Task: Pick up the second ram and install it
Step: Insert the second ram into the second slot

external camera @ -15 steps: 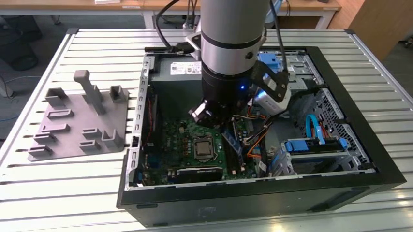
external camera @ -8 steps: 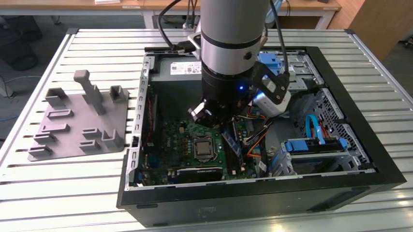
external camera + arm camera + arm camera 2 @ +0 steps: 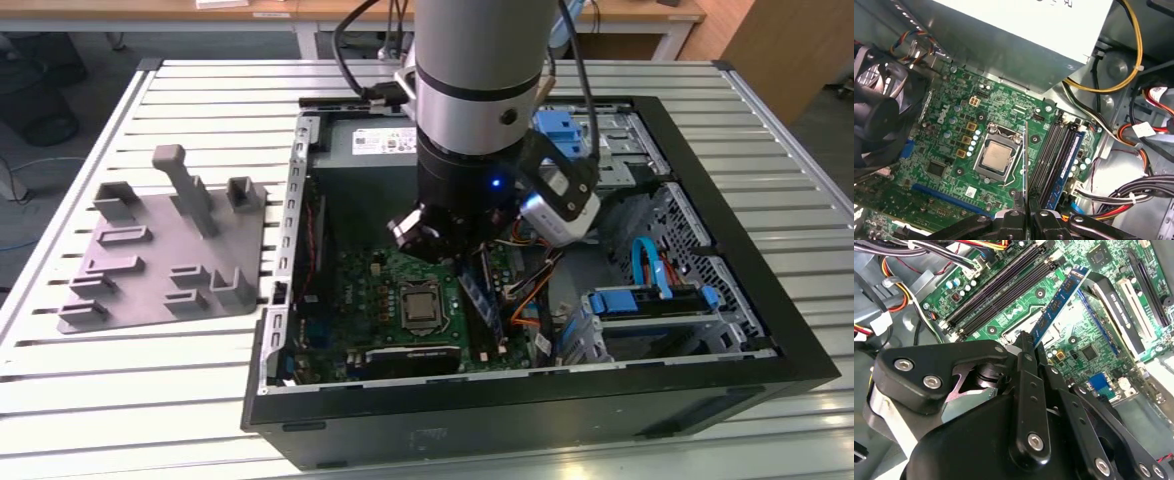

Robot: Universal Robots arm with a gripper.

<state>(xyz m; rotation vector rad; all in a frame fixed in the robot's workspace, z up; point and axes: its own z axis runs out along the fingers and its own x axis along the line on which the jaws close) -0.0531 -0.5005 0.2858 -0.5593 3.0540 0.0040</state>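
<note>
Second wrist view: the gripper [image 3: 1031, 345] is clamped on one end of the ram [image 3: 1059, 302], holding it just above the motherboard [image 3: 1004, 322]. In the first wrist view, another blue stick [image 3: 1066, 165] sits in a slot nearby.

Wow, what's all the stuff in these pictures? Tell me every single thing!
Long flat blue second ram stick: one, blue, held over the motherboard.
Other blue ram stick: one, blue, seated in a motherboard slot.
Large green motherboard: one, green, inside the case.
Square silver processor chip: one, silver, middle of the motherboard.
Open black computer case: one, black, on the table.
Grey plastic tray with upright pegs: one, grey, on the table, at the exterior view's left of the case.
Slatted metal table: one, pale grey, under everything.
Robot arm: one, silver and black, above the case.
Gripper: one, black, shut on the second ram stick.
</note>
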